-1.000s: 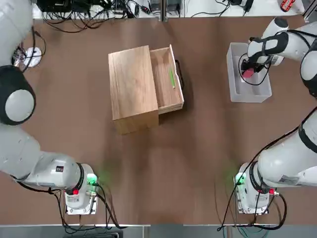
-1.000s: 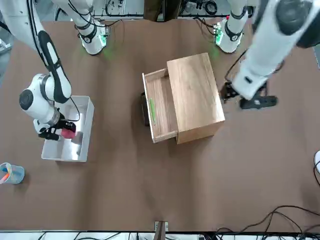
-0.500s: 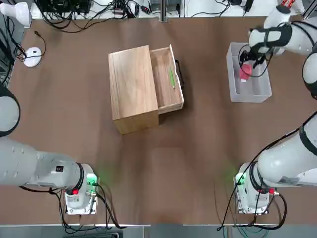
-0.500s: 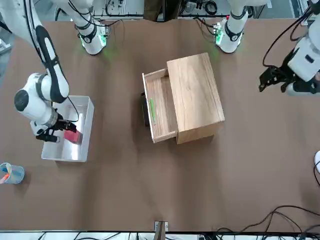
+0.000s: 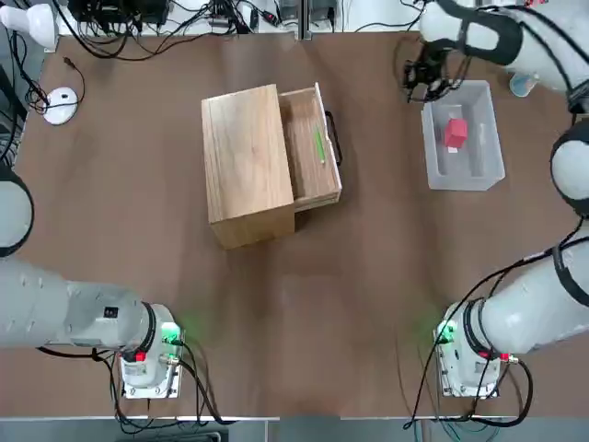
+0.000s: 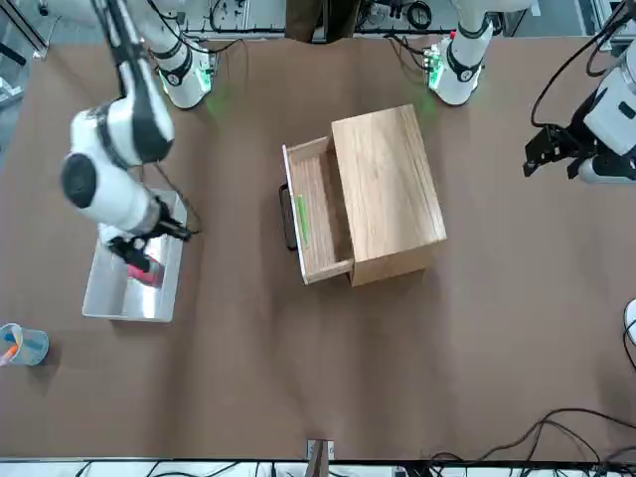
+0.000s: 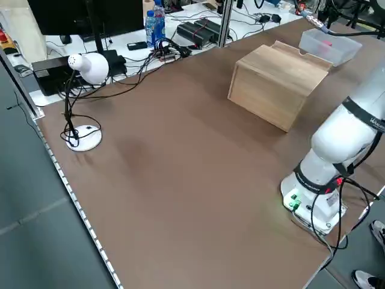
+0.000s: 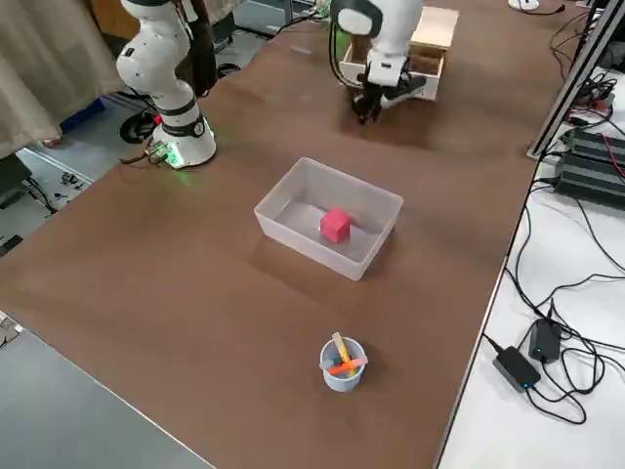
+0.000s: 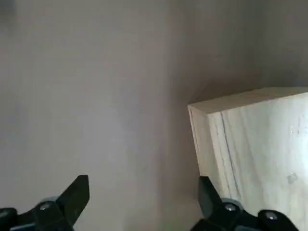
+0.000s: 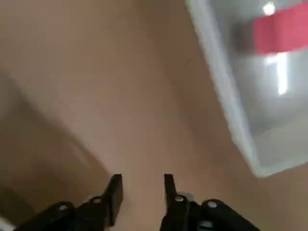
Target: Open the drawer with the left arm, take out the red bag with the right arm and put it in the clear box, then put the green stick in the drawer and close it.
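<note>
The bag [image 8: 335,226] sits in the box [image 8: 278,234], dropped there, I judge, to free my right jaws [image 10: 143,197], which hang empty and part-way apart beside the box. The drawer [image 5: 306,147] stands open, presumably left so for the stick [image 5: 320,146], which already lies inside. My left jaws [image 9: 144,192] are wide apart, holding nothing, off near the cabinet [image 5: 247,166]. The top view cuts them off; the left side view hides the drawer's inside.
</note>
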You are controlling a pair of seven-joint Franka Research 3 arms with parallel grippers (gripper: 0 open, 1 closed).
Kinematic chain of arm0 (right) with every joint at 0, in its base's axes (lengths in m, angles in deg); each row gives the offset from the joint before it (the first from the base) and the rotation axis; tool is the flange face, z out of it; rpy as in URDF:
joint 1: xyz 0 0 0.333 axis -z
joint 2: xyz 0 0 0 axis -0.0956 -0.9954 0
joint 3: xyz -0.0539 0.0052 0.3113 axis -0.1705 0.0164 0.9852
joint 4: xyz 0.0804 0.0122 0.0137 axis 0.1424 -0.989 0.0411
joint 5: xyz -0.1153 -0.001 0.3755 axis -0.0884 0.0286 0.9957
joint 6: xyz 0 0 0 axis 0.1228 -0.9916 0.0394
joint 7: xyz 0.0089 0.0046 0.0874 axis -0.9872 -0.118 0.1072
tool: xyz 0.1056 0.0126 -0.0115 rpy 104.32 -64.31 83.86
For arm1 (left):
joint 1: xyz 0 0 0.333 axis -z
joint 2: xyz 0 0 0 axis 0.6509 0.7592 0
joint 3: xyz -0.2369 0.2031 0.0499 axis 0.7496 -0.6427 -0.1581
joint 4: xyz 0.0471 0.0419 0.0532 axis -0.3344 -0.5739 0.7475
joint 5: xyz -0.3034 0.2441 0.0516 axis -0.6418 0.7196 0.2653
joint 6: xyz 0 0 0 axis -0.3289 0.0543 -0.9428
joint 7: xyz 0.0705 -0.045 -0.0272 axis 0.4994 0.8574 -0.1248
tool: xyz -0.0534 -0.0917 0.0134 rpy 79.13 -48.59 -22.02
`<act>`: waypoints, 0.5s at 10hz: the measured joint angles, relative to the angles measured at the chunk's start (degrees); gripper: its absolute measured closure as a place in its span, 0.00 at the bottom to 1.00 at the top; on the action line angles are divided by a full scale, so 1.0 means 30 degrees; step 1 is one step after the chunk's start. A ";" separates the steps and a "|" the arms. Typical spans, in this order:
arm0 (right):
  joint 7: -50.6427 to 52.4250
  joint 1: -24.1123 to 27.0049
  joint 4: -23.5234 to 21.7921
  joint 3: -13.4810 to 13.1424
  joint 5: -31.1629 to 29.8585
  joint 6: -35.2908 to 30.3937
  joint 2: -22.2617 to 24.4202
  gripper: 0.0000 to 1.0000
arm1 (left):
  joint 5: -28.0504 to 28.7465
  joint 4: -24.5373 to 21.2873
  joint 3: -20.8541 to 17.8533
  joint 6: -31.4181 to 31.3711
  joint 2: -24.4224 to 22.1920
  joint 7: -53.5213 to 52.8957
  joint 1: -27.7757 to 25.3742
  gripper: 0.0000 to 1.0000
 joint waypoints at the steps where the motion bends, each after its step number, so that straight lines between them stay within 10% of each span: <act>1: -0.1120 -0.0838 -0.0021 -0.0012 0.0856 0.0261 -0.0105 0.62 | 0.0024 -0.0016 0.0002 0.0010 0.0087 -0.0058 -0.0084 0.00; 3: -0.4900 -0.2938 -0.0136 -0.0024 0.1351 0.1276 -0.0351 0.97 | 0.0552 -0.0011 0.0150 0.0012 0.0136 -0.0123 -0.0054 0.00; 5: -0.9346 -0.5757 -0.0413 0.0000 0.1373 0.3958 -0.1460 0.99 | 0.0674 0.0027 0.0235 0.0012 0.0166 -0.0123 0.0000 0.00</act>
